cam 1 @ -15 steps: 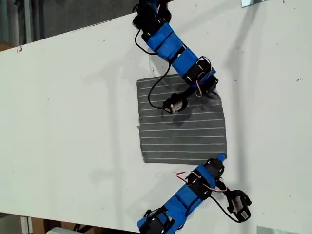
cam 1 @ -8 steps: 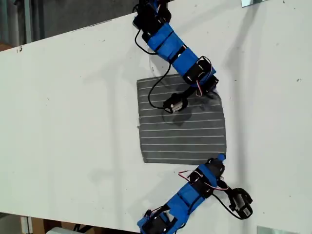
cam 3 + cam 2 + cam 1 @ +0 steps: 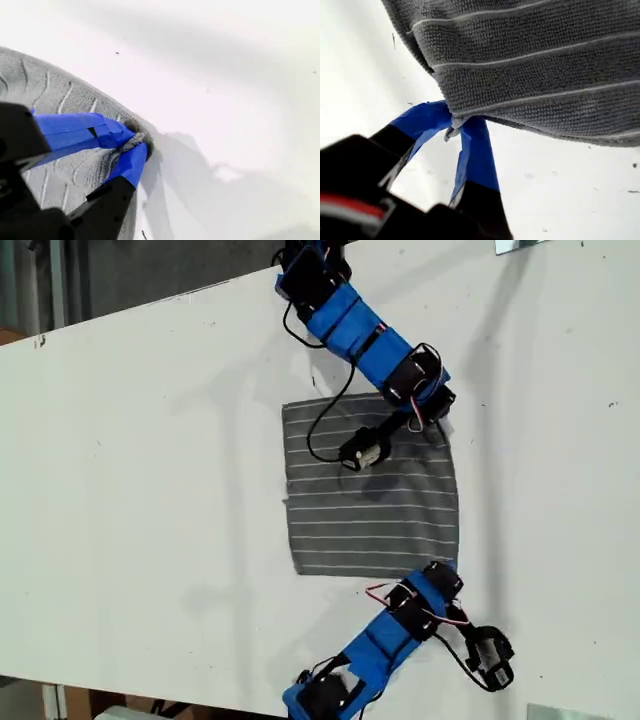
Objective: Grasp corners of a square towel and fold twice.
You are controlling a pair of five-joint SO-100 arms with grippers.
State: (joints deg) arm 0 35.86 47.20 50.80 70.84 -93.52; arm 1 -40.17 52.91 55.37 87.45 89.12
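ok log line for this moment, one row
phase: corner grasp | my first gripper: shut on towel corner | my second gripper: shut on towel corner | fold: not started

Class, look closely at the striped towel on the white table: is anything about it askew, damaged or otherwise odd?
Nothing looks damaged. The towel lies mostly flat on the table. Two corners are pinched and bunched: one in my first tool, one in my second tool. That is gripping, not a fault.

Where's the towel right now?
The towel lies flat on the white table, centre-right in the exterior view, between the two blue arms, each hand pinching a corner on its right edge.
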